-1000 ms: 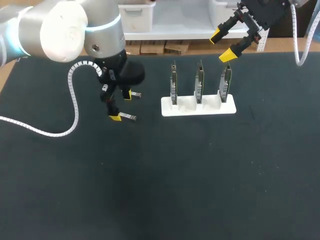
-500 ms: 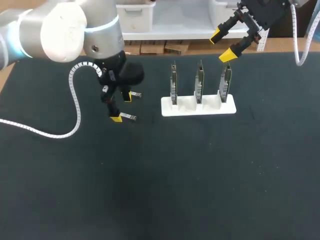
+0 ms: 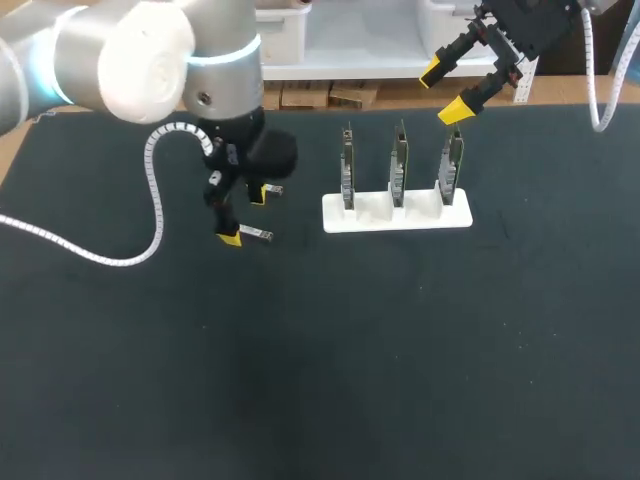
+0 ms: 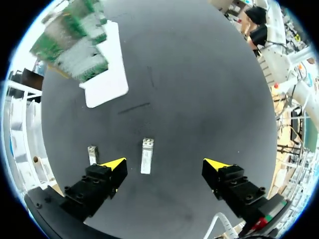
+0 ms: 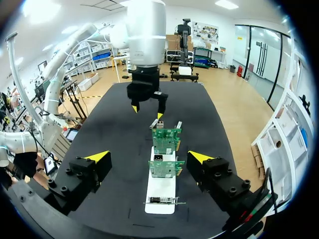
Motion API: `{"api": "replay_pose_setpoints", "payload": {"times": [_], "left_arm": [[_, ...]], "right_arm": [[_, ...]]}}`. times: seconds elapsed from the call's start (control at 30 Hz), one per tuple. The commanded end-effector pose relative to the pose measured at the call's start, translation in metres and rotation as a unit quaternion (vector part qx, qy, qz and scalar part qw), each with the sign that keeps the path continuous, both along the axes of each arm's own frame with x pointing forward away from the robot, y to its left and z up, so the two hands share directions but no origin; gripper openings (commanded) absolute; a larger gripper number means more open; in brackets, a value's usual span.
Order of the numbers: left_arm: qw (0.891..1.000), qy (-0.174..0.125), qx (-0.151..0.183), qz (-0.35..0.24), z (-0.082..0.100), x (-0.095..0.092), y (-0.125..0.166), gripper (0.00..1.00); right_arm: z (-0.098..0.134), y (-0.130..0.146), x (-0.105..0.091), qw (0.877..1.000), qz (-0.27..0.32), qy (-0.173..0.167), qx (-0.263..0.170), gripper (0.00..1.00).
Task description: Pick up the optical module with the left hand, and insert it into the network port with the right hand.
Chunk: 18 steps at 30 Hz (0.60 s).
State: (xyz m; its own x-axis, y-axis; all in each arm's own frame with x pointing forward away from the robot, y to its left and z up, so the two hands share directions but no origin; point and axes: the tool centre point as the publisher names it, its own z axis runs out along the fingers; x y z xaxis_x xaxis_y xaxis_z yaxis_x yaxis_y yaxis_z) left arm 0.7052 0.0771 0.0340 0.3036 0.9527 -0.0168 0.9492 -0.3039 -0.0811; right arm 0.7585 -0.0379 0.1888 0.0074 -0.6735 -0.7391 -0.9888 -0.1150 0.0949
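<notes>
Since a moment ago, the left arm has leaned a little toward the white rack. The left end effector hangs wide open over the optical module, which lies flat on the black worktop. The right end effector is open too, up above the rack.

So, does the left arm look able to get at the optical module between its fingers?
Probably yes: the left gripper is open, the optical module lies between its fingers, nothing over it.
</notes>
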Motion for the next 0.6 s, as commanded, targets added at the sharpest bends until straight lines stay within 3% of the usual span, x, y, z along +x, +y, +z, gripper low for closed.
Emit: {"api": "replay_pose_setpoints", "payload": {"times": [0.03, 0.27, 0.6], "left_arm": [[1.0, -0.006, 0.015, -0.007, -0.005, 0.002, -0.006, 1.0], [1.0, -0.023, 0.008, 0.005, -0.021, 0.002, 0.007, 1.0], [1.0, -0.016, 0.002, 0.013, -0.035, 0.008, 0.019, 1.0]], "right_arm": [[0.0, 0.0, 0.0, 1.0, -0.001, -0.001, 0.0, 1.0], [0.0, 0.0, 0.0, 1.0, -0.001, -0.001, 0.0, 1.0], [0.0, 0.0, 0.0, 1.0, -0.001, -0.001, 0.0, 1.0]]}}
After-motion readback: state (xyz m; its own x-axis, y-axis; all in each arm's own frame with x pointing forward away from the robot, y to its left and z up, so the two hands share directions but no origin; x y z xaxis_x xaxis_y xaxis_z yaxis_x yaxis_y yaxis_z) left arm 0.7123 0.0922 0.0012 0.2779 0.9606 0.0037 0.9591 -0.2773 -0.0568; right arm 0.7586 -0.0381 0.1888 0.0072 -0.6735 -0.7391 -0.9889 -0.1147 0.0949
